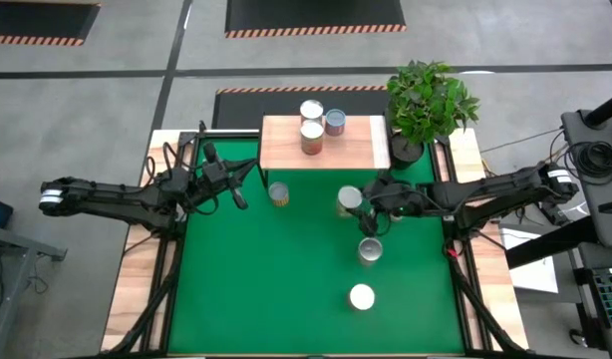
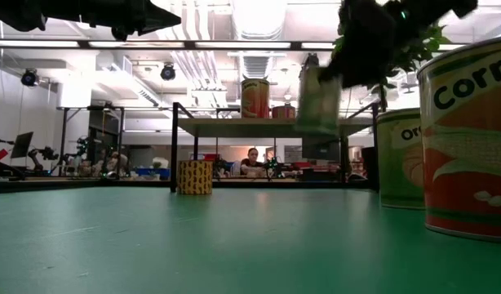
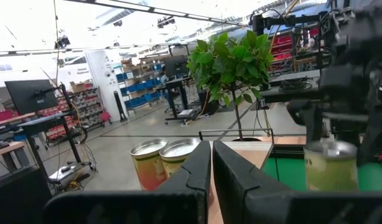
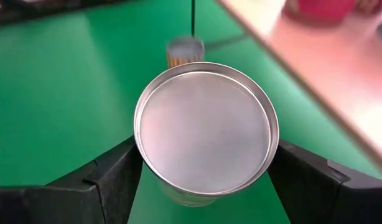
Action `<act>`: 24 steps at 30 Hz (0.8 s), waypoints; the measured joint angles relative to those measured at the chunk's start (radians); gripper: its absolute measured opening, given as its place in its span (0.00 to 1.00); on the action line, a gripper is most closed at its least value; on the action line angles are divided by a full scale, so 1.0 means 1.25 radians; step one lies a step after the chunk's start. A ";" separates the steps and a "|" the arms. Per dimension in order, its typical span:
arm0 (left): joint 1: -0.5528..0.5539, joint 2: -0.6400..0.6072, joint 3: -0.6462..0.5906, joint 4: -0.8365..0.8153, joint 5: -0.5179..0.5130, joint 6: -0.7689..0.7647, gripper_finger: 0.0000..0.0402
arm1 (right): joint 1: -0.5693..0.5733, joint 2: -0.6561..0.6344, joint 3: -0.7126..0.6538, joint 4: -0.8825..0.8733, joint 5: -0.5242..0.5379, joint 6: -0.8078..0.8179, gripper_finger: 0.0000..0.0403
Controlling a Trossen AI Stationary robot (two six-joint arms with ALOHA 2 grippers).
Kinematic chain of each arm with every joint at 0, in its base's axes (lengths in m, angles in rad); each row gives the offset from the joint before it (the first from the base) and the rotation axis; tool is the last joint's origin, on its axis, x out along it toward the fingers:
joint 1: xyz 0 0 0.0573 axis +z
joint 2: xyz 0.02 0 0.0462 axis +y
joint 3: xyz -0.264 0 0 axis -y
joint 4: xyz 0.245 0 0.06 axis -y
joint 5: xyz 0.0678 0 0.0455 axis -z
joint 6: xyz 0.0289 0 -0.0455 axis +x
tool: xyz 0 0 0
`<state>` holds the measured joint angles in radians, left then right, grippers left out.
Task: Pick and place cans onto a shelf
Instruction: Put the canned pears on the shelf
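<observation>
The shelf (image 1: 326, 143), a light-wood board on black legs, stands at the table's far edge with three cans (image 1: 312, 137) on it. My right gripper (image 1: 352, 202) is shut on a silver-topped can (image 4: 206, 127) just in front of the shelf; in the low view this can (image 2: 320, 100) is in the air. A yellow-labelled can (image 1: 278, 193) stands on the green table under the shelf's left front corner. Two more cans (image 1: 370, 249) (image 1: 362, 296) stand nearer. My left gripper (image 1: 248, 172) is shut and empty, raised left of the shelf. My right gripper pinches the can between its two fingers, on opposite sides of its wall just below the top rim (image 4: 139, 152). The fingers (image 4: 110, 180) come from the table's right side, one on each side of the can. The can is lifted clear of the table, top up, slightly tilted.
A potted plant (image 1: 429, 103) stands at the shelf's right end, close behind my right arm. The green mat (image 1: 266, 289) has wooden strips along both sides. In the low view two labelled cans (image 2: 467, 147) (image 2: 401, 159) stand close at the right.
</observation>
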<state>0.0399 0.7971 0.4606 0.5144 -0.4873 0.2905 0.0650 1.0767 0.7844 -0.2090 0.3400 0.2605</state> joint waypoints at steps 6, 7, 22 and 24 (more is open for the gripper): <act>0.000 0.000 0.000 0.000 0.000 0.000 0.00 | -0.002 0.083 0.123 0.002 0.004 -0.083 0.74; 0.000 0.000 0.000 0.001 0.000 0.000 0.00 | -0.005 0.102 0.149 -0.002 0.004 -0.103 0.74; 0.000 0.000 0.000 -0.004 0.000 0.000 0.00 | -0.127 0.333 0.511 -0.207 0.001 -0.093 0.74; 0.000 0.000 0.000 -0.006 0.000 0.000 0.00 | -0.135 0.342 0.522 -0.207 0.001 -0.075 0.74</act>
<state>0.0399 0.7971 0.4606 0.5069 -0.4872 0.2905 -0.1041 1.5041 1.4366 -0.4679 0.3408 0.1664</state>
